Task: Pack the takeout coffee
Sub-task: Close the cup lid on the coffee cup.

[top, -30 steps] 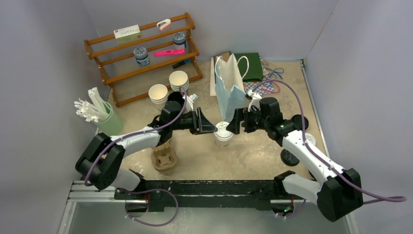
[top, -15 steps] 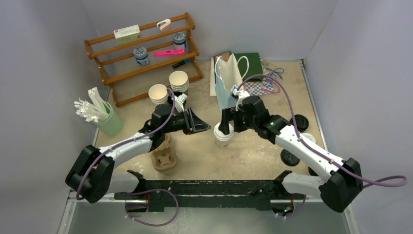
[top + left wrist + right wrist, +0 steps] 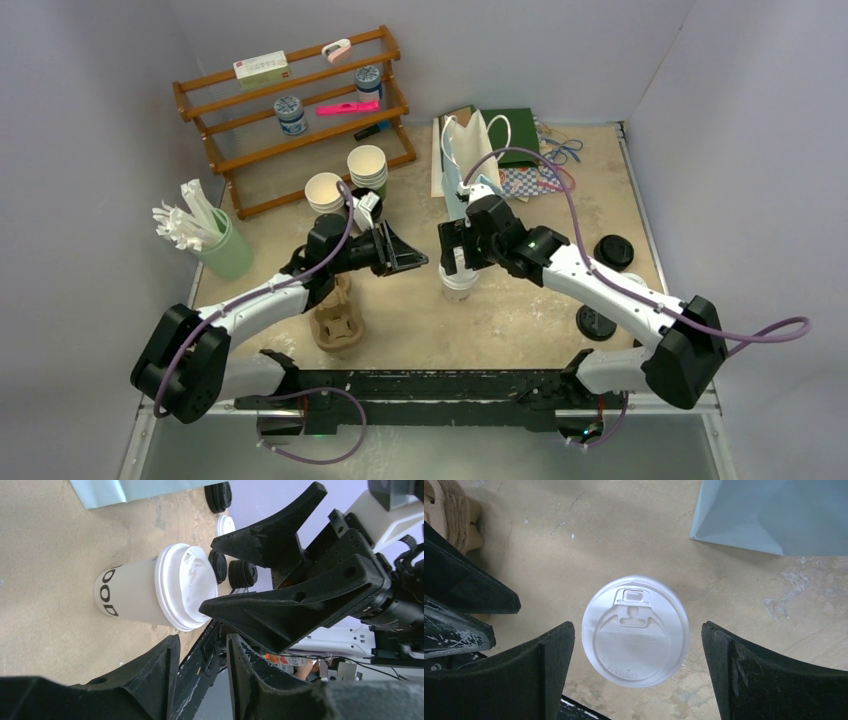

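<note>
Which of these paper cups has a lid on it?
The cream-white cup standing alone mid-table, capped in white; the cups beside the wooden rack are open-topped.

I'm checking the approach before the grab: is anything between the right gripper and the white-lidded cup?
Nothing visible. The right gripper hangs over the white-lidded cup, jaws open either side; the left gripper sits off to one side.

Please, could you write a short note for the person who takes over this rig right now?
Right pincer: open wide, straddling the white lidded cup from above, not touching it.
Left pincer: partly open, empty, beside the cup.
Cup stands upright on the table, before the blue bag, right of the pulp carrier.
Done: lid on. To do: grip the cup and pack it.
</note>
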